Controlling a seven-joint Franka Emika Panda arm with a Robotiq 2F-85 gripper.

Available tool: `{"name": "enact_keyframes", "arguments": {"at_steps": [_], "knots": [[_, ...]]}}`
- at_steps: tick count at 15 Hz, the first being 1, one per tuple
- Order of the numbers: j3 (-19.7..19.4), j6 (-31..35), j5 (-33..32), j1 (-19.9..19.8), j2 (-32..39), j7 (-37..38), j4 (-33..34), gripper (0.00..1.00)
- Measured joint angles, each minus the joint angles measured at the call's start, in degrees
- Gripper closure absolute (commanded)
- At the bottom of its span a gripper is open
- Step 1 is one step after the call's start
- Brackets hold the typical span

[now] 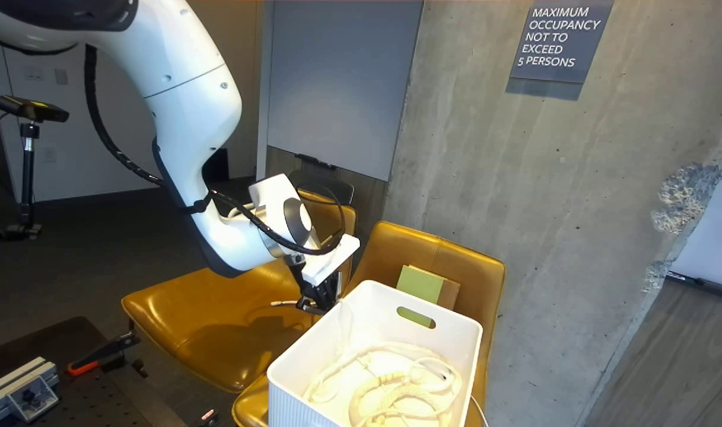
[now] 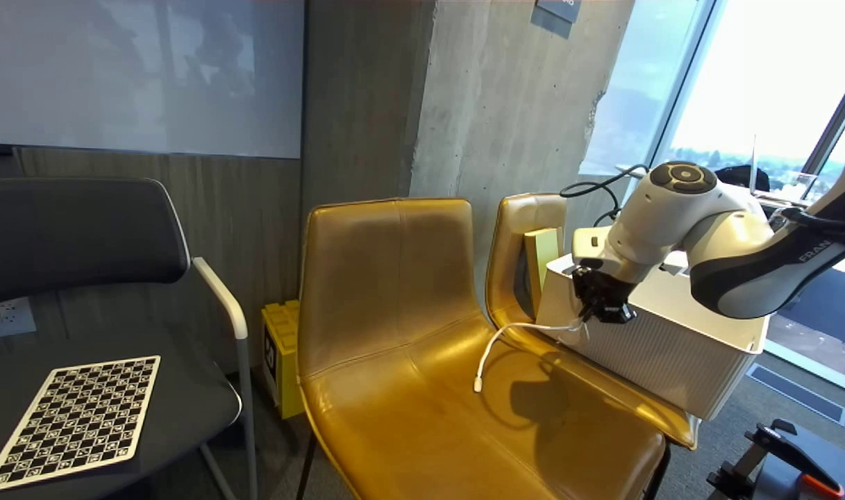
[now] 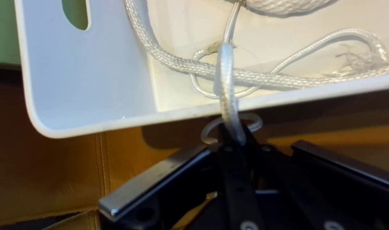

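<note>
Tan chair (image 1: 426, 246), frame's lower centre, bears white bin (image 1: 449, 323) containing pale rope (image 3: 181, 64); gripper (image 3: 234, 134) pinches white cord (image 3: 227, 73).

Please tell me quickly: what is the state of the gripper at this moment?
Gripper: closed, holding a white rope between its fingertips, just outside the white box.

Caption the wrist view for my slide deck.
Black jaws pinch a thin white braided cord leading into a white rectangular plastic bin, where thicker white braided rope lies.
</note>
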Motion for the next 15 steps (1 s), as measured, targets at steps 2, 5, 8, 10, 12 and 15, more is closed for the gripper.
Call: {"name": "enact_keyframes", "arguments": {"at_steps": [2, 5, 8, 10, 12, 15], "knots": [[2.06, -0.34, -0.77, -1.06, -4.41, 0.57, -1.83, 0.98], [7.72, -1.31, 0.1, -5.78, -13.56, 0.33, -4.94, 0.98], [10.28, -1.72, 9.32, -10.15, -21.15, -5.05, -6.74, 0.98], [11.24, -2.41, 17.43, -13.43, -25.15, -9.74, -7.18, 0.98], [11.77, -3.6, 26.64, -16.49, -28.46, -15.06, -6.97, 0.98], [11.67, -7.14, 39.9, -20.26, -32.27, -22.78, -4.51, 0.98]]}}
